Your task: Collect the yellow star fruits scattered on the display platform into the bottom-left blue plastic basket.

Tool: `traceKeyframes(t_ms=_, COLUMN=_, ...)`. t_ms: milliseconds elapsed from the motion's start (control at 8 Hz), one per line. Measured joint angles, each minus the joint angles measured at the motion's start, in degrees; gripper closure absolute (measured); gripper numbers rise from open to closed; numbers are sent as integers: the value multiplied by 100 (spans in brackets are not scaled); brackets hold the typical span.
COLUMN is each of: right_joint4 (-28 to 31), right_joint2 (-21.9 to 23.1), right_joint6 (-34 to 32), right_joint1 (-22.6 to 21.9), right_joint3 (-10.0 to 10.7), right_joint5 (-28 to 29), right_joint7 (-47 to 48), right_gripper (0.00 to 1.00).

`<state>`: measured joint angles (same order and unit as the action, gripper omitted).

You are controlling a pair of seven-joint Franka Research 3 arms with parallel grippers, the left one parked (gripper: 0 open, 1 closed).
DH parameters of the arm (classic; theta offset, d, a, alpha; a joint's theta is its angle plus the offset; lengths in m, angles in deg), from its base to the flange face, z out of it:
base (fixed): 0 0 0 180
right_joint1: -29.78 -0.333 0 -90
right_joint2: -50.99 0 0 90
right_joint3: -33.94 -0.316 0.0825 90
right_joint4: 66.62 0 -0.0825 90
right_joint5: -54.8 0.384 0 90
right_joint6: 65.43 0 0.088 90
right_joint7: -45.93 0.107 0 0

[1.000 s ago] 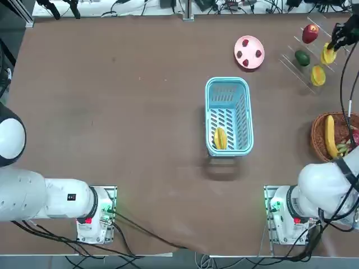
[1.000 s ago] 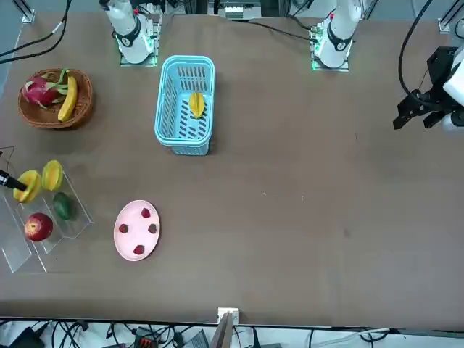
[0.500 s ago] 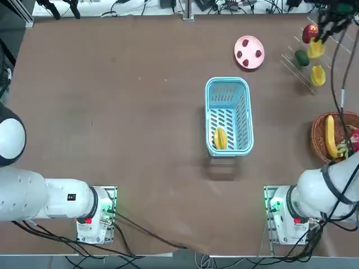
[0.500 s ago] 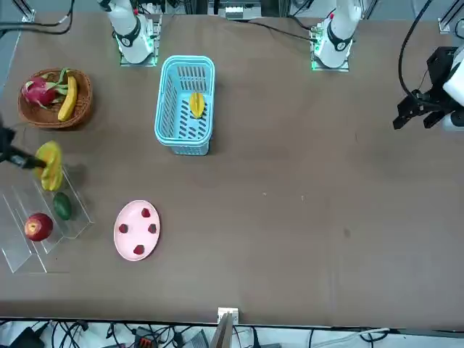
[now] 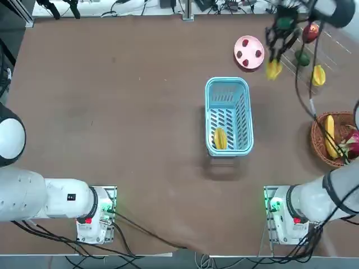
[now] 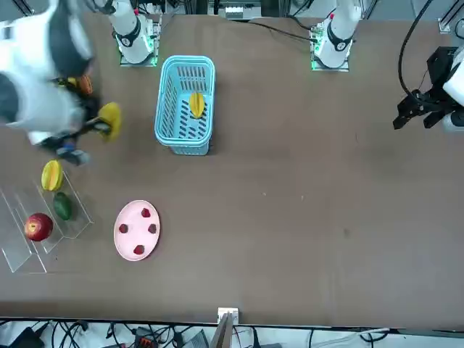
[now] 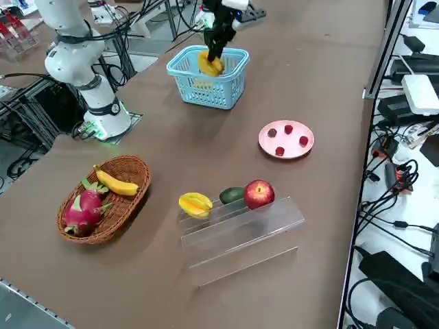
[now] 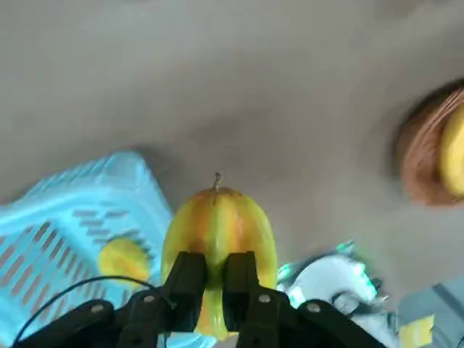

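Holding one of the yellow star fruits (image 5: 274, 69) up in the air, our right gripper (image 8: 214, 279) has its two fingers pinched tight on the fruit's sides. We are near the pink plate (image 5: 249, 52), between the display platform (image 7: 240, 229) and the blue plastic basket (image 5: 228, 116). One star fruit (image 5: 220, 138) already lies inside the basket. Another one (image 5: 318, 74) sits on the clear platform, beside the green fruit (image 5: 302, 57) and the red apple (image 5: 310, 33).

We think the fruit could slip, because the fingers only grip a small part of it near one end, and it has smooth ridges. If we swing too fast it might fall on the table and roll away. We could also let go too early and hit the basket's rim, so the fruit bounces out. If we come in too low, the fruit could bump the basket wall and push the basket along.

The plate with its little red berries is close, but nothing stands between us and the basket. The brown woven basket (image 5: 334, 139) with the banana (image 5: 330, 136) is well apart, off to the side.
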<state>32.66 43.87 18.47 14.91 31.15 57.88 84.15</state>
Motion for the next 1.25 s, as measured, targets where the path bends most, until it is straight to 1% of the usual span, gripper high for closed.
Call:
traceKeyframes(t_ms=250, right_joint4=636, right_joint2=342, right_joint6=435, right_joint1=-897, right_joint3=2, right_joint5=304, right_joint7=945, right_gripper=82)
traceKeyframes(t_ms=375, right_joint4=887, right_joint2=436, right_joint6=770, right_joint1=-1256, right_joint3=0, right_joint5=414, right_joint7=1230, right_gripper=82)
traceKeyframes(t_ms=625, right_joint4=1386, right_joint2=516, right_joint6=1364, right_joint1=-1692, right_joint3=7, right_joint5=480, right_joint7=1379, right_gripper=82)
traceKeyframes(t_ms=750, right_joint4=1588, right_joint2=521, right_joint6=1536, right_joint1=-1778, right_joint3=10, right_joint5=480, right_joint7=1379, right_gripper=81)
traceKeyframes(t_ms=875, right_joint4=1682, right_joint2=524, right_joint6=1578, right_joint1=-1797, right_joint3=20, right_joint5=480, right_joint7=1353, right_gripper=67)
traceKeyframes(t_ms=1000, right_joint4=1692, right_joint2=544, right_joint6=1570, right_joint1=-1797, right_joint3=68, right_joint5=480, right_joint7=1306, right_gripper=48)
traceKeyframes(t_ms=1125, right_joint4=1671, right_joint2=616, right_joint6=1519, right_joint1=-1772, right_joint3=153, right_joint5=479, right_joint7=1203, right_gripper=31)
traceKeyframes(t_ms=1250, right_joint4=1579, right_joint2=752, right_joint6=1344, right_joint1=-1662, right_joint3=278, right_joint5=472, right_joint7=1001, right_gripper=30)
